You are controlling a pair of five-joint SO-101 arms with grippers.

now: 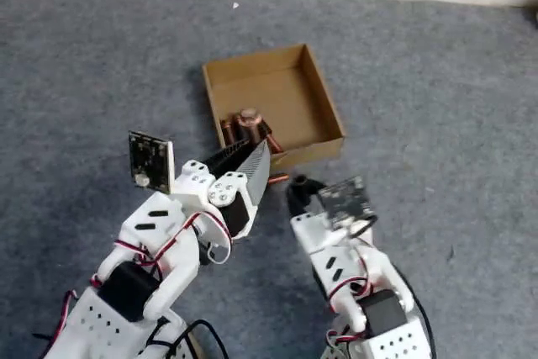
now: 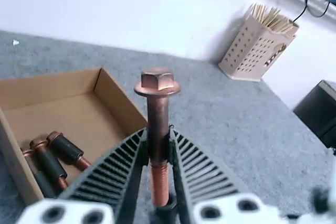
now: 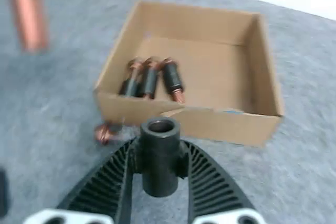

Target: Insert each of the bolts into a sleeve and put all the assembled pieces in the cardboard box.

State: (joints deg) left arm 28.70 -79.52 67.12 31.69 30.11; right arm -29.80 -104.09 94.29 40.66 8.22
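Left gripper (image 2: 157, 136) clamps a copper bolt (image 2: 157, 106) upright; right gripper (image 3: 159, 150) clamps a black sleeve (image 3: 158, 174), lower centre, below the cardboard box (image 3: 226, 125).

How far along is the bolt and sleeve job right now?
Done: three assembled pieces lie in the cardboard box. In hand: the left gripper clamps a bare bolt upright, and the right gripper holds a black sleeve. Left: join those two and box them, then deal with the loose bolt lying on the carpet just outside the box wall nearest the arms.
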